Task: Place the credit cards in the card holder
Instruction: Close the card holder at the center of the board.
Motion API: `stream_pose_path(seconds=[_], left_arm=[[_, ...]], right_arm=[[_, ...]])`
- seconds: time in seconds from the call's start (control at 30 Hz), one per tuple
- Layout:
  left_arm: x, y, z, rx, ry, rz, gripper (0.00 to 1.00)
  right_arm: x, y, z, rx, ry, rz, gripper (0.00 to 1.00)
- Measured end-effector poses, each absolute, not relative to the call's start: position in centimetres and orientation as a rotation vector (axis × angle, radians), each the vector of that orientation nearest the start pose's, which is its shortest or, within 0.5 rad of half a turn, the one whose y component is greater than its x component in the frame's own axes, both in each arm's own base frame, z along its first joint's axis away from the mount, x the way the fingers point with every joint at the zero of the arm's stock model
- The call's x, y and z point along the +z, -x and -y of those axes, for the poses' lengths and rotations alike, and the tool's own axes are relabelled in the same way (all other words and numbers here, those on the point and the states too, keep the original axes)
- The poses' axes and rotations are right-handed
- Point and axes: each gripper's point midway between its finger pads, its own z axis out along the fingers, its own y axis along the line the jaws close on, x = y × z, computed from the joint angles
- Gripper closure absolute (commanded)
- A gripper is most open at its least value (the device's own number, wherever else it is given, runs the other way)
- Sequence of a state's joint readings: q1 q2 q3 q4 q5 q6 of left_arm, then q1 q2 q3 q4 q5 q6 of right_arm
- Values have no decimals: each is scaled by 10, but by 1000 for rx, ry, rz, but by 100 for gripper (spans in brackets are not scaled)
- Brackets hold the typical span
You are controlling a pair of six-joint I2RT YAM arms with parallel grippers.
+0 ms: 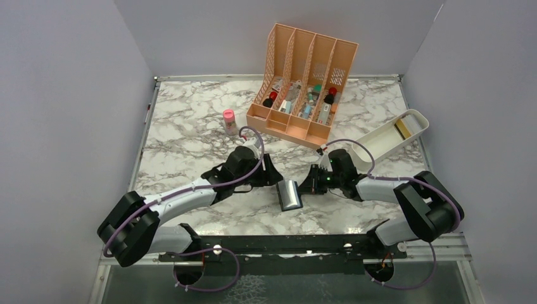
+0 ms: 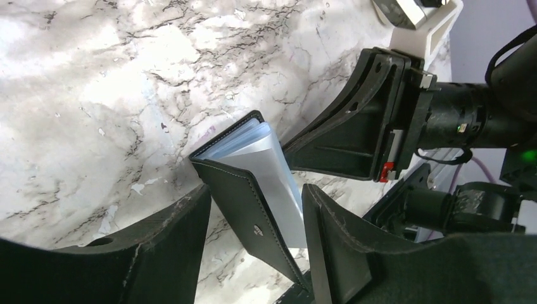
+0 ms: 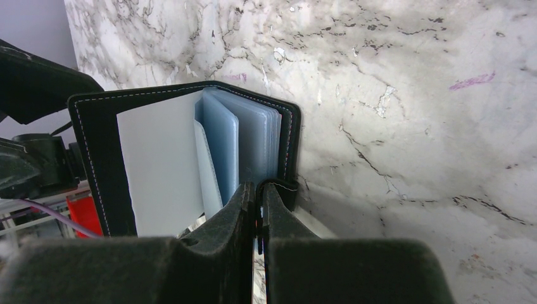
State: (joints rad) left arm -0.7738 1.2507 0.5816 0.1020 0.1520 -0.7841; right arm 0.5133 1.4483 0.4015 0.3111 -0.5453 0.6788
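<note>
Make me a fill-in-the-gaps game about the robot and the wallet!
The right gripper pinches the card holder, which is ____, not folded shut. The credit card in the white tray is coloured ____. The tabletop has a grey-and-white ____ pattern.
Missing words: open, gold, marble.

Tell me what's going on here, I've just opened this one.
Both arms meet mid-table over the card holder, which is open, its bluish inner pages showing. The right arm's jaws are shut on its edge. The left arm's jaws stand apart on either side of one black cover. One gold card lies in the white tray at the right.
</note>
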Motion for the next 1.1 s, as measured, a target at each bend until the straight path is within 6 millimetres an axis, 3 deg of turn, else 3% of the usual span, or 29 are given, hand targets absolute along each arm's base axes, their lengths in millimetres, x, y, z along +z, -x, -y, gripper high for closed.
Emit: stream_pose_path(seconds=[0.3, 0.37, 0.47, 0.63, 1.1], left_arm=[[101, -216, 274, -957, 32, -2349, 46], [104, -218, 268, -929, 49, -2339, 55], [107, -219, 258, -879, 74, -2326, 79], [102, -218, 253, -849, 63, -2340, 90], [83, -200, 302, -1120, -177, -2398, 89]], right_arm=[[28, -203, -244, 1192, 101, -2499, 94], [27, -203, -244, 1192, 101, -2500, 94], [27, -202, -244, 1192, 101, -2501, 94], [27, -202, -245, 1193, 102, -2502, 94], [27, -202, -244, 1192, 103, -2504, 88]])
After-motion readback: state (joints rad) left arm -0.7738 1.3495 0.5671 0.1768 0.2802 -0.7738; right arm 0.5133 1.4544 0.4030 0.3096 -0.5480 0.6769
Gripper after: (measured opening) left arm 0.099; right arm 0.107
